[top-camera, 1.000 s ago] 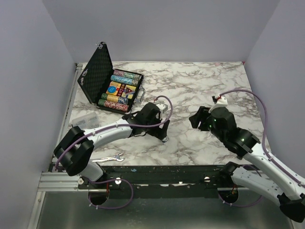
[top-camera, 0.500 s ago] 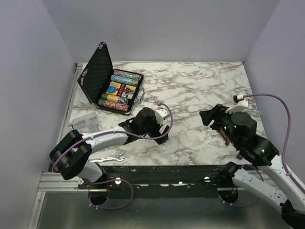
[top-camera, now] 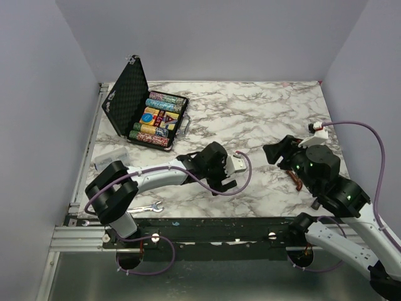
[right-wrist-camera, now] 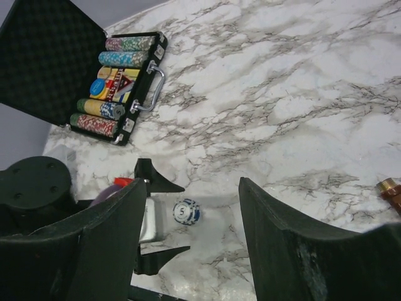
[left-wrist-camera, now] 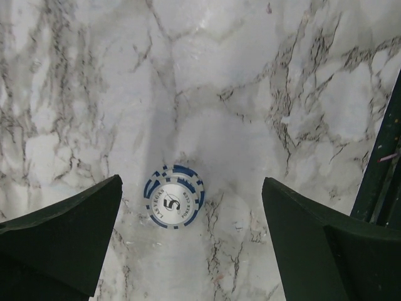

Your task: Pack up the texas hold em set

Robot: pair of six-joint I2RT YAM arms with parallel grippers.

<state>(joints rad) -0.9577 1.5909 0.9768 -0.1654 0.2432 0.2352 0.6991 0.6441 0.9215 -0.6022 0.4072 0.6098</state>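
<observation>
- White, grey-veined marble table [top-camera: 269, 110]: carries everything; smooth, slick-looking surface.
- Small black hinged case with a metal handle [top-camera: 128, 103]: far left on the table, open, foam-lined lid standing up; holds rows of multicoloured chips [right-wrist-camera: 130, 43] and a yellow-blue card box [right-wrist-camera: 108, 86]. No free slot to make out from here.
- Right gripper [right-wrist-camera: 193, 188]: raised on the right side, part open, nothing between the fingers.
- Left gripper [left-wrist-camera: 191, 183]: near the front edge around mid-table, pointing down at a slant, spread wide and empty, straddling the loose chips without touching them.
- Brown tap-shaped piece [right-wrist-camera: 391, 190]: just beside the right arm, no part of the set.
- Short stack of round blue-and-white chips, top one marked 5 [left-wrist-camera: 174, 204]: lying flat on bare marble, well apart from the case, nearer 1 finger than the other.
- Handling, as a judgement: light, stiff, thin and smooth, so likely to skid on the marble or flip if struck from 1 side only. Best centred first, then pinched across the rim at 2 opposite edges, fingertips lowered right to the table. Little to fear from breakage; slipping out during the carry to the case is the likelier trouble.
</observation>
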